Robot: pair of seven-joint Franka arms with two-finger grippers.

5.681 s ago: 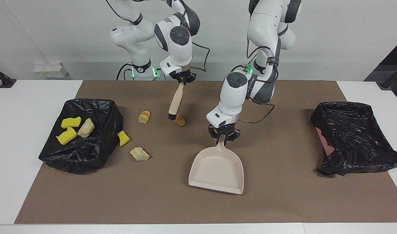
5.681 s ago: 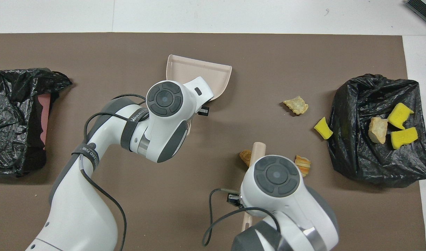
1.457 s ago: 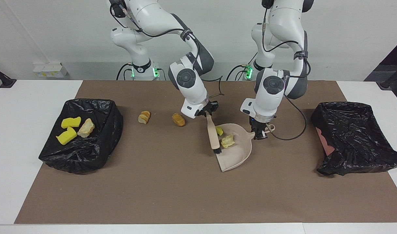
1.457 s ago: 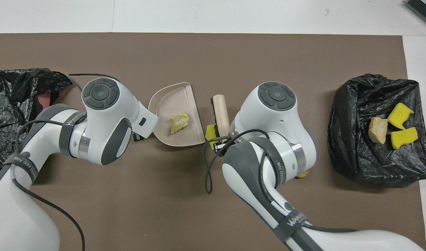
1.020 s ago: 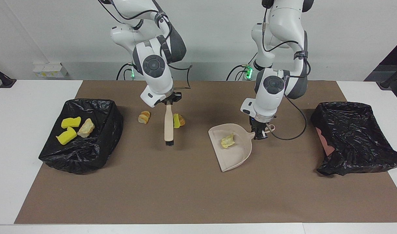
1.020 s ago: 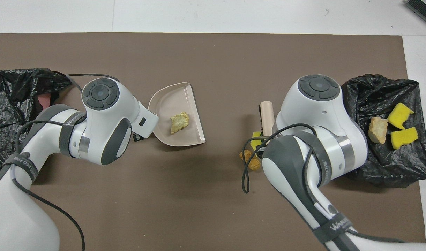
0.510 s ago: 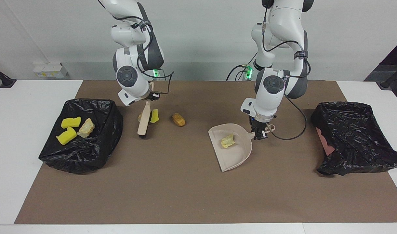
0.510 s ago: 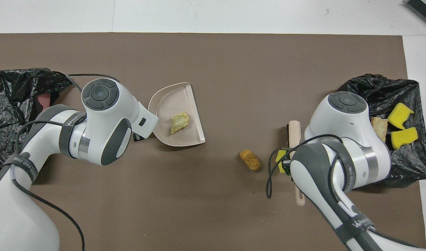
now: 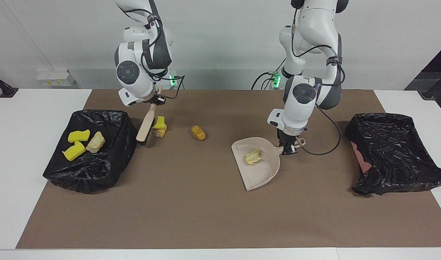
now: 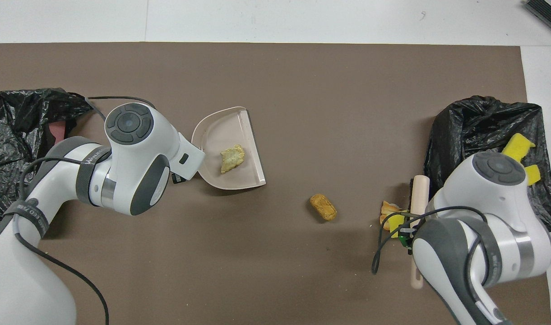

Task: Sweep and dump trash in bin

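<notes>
My right gripper (image 9: 153,102) is shut on the handle of the beige brush (image 9: 146,124), which slants down to the mat beside the black-lined bin (image 9: 108,162). A yellow sponge chunk (image 9: 159,122) and a bread-like piece (image 9: 159,133) lie against the brush, on the side away from the bin. An orange-brown piece (image 9: 198,133) lies alone mid-mat. My left gripper (image 9: 287,148) is shut on the handle of the beige dustpan (image 9: 263,177), which rests on the mat with one pale-yellow lump (image 9: 253,156) in it. The bin holds two yellow sponges (image 9: 78,135) and a tan piece (image 9: 96,141).
A second black-lined bin (image 9: 393,151) stands at the left arm's end of the brown mat (image 9: 206,216). From overhead, the right arm's wrist covers part of the first bin (image 10: 478,131) and the brush (image 10: 418,194).
The right arm has carried the brush toward the bin at its end of the table, dragging the yellow sponge along to the bread-like piece. The left arm has moved the dustpan across the mat.
</notes>
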